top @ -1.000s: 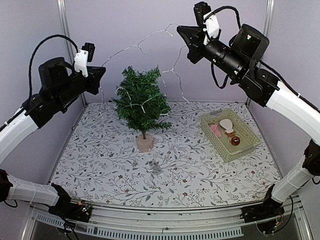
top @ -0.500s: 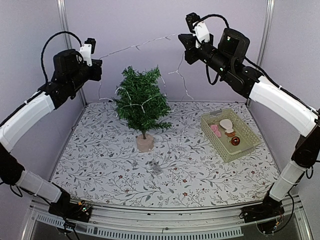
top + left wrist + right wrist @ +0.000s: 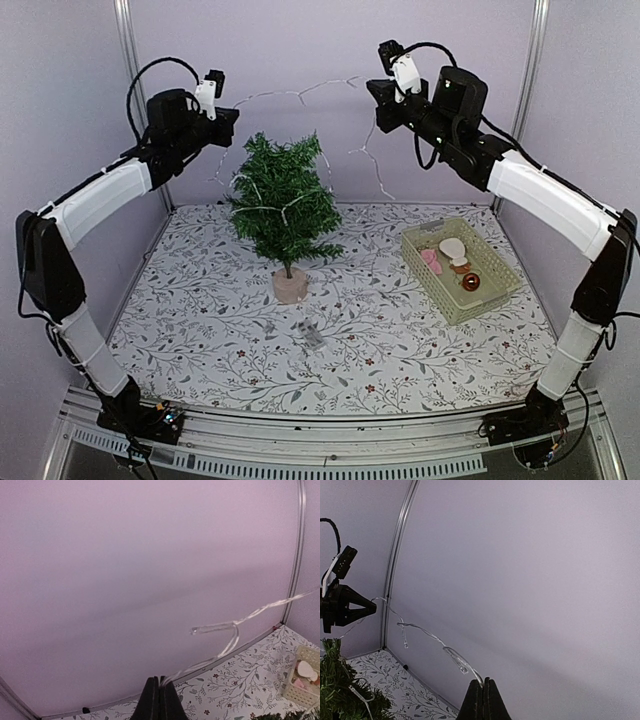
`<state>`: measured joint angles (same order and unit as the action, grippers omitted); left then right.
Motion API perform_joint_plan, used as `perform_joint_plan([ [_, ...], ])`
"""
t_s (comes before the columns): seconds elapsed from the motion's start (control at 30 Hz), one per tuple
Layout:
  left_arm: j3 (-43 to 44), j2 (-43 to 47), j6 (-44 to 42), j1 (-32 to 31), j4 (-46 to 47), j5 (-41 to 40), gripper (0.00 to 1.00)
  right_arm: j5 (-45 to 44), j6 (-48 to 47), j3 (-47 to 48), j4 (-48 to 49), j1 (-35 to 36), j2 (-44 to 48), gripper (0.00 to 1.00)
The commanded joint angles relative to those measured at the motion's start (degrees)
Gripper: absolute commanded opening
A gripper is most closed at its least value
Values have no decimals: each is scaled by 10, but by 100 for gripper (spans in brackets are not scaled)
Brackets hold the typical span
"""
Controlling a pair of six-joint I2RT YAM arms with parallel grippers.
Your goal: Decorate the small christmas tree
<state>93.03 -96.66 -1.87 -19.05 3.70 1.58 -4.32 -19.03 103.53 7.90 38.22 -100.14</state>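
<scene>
1. At upper left of the top view, the left arm (image 3: 100,195) stretches high toward the back wall, and the left fingers (image 3: 152,702) are pinched shut on a light string (image 3: 300,93).
2. At upper right, the right arm (image 3: 540,195) is posed likewise, with the right fingers (image 3: 492,705) clamped on the same string.
3. The small christmas tree (image 3: 285,200) stands upright on the table (image 3: 400,340), centre-left, below the string's span.

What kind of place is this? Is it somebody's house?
Probably not a house, more like a robot lab booth: a left arm and right arm bolted to a metal rail, plain lilac walls with metal posts, and a small christmas tree on a flowery tablecloth.
</scene>
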Motion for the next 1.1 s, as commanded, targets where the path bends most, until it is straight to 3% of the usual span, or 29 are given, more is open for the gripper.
perform_joint_plan([
  [0.0,41,-40,5,7,12,65,0,1,17,-17,15,-20,-3,0],
  [0.3,106,-101,16,7,-28,120,1,5,35,-100,11,-60,41,0],
  [0.53,124,-92,17,7,-35,94,38,57,56,-157,-17,-63,81,0],
  [0.77,131,-65,16,10,-86,64,57,7,66,-206,-62,-69,112,0],
  [0.9,122,-62,17,11,-105,104,57,19,80,-217,-77,-76,112,0],
  [1.0,111,-65,17,13,-112,182,42,47,89,-210,-74,-76,104,0],
  [1.07,113,-70,8,13,-134,234,37,70,97,-198,-75,-76,94,0],
])
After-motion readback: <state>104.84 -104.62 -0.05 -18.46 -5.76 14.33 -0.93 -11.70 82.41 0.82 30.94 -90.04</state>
